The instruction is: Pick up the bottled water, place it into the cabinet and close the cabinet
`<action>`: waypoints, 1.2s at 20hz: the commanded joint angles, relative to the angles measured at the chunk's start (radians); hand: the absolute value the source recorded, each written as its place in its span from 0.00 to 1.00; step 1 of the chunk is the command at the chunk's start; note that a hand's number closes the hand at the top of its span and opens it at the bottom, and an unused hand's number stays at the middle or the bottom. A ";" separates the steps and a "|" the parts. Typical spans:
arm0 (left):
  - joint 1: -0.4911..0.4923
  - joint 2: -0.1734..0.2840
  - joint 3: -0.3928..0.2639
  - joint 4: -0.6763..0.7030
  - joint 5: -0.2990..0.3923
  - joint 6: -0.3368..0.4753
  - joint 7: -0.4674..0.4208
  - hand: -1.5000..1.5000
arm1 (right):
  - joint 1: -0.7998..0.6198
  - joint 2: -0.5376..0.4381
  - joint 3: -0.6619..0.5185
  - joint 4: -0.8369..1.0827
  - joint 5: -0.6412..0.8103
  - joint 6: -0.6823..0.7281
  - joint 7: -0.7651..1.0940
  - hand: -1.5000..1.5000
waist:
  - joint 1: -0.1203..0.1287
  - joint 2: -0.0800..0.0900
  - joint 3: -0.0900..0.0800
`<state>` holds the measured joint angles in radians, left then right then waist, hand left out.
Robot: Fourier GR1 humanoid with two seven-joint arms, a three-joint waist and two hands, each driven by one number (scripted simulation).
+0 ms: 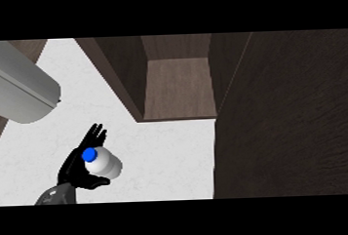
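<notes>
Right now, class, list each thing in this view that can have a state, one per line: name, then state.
Bottled water: upright on the white counter, blue cap on, not yet in the cabinet.
Left robot hand: beside the bottle, fingers straight, thumb on the near side of it, not closed round it.
Cabinet: open, inside shelf bare.
Cabinet door: swung open, at the view's right.
Right robot hand: not in view.

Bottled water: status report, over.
Left robot hand beside bottled water, thumb on the near side of it, fingers straight. Right robot hand out of view. Cabinet open, its door alongside the approach.
</notes>
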<state>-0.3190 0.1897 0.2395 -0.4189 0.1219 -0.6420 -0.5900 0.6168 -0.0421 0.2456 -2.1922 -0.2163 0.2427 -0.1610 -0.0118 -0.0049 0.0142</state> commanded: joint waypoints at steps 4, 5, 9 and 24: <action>0.011 -0.020 -0.058 0.006 -0.016 -0.185 -0.047 0.00 | 0.019 -0.010 -0.008 0.011 -0.007 0.010 -0.017 0.00 | -0.003 0.007 -0.016; 0.003 -0.099 -0.071 0.001 -0.029 -0.100 -0.068 1.00 | 0.049 0.006 0.049 0.012 0.040 0.009 -0.039 0.00 | -0.011 0.006 -0.016; -0.028 -0.098 -0.079 0.004 -0.022 -0.117 -0.054 1.00 | -0.002 -0.016 -0.027 0.022 -0.032 0.016 -0.014 0.00 | -0.005 0.008 -0.016; 0.005 -0.042 0.051 -0.050 0.111 0.054 -0.092 1.00 | -0.041 0.003 -0.020 0.120 0.010 0.003 -0.079 0.00 | 0.012 0.007 -0.014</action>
<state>-0.3089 0.1152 0.2097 -0.4761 0.1648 -0.5880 -0.6239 0.6217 -0.0525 0.2431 -2.1558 -0.2173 0.2449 -0.2007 -0.0081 -0.0017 0.0017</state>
